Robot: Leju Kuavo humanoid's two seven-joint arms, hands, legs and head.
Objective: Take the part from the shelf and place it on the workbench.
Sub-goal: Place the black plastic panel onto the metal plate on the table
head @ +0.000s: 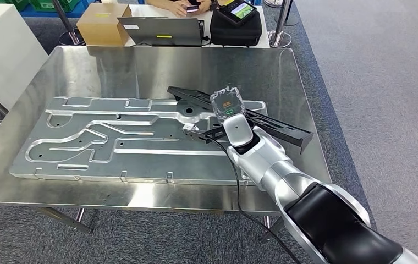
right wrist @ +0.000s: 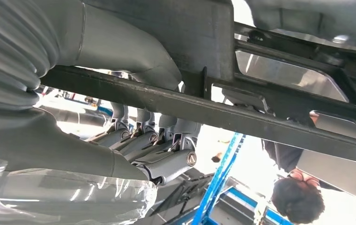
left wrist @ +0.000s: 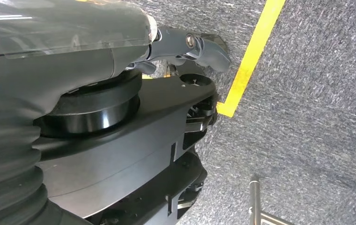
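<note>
black part (head: pixel 284 127) gripped by right hand (head: pixel 230 104) above workbench (head: pixel 141 66), fingers (right wrist: pixel 162 161) partly hidden behind it, left hand (left wrist: pixel 199 49) curled, empty

No legible text, label or number anywhere.

A black part (head: pixel 273 124) lies over a silver plate (head: pixel 113 143) on the shiny steel workbench (head: pixel 141 66).
</note>
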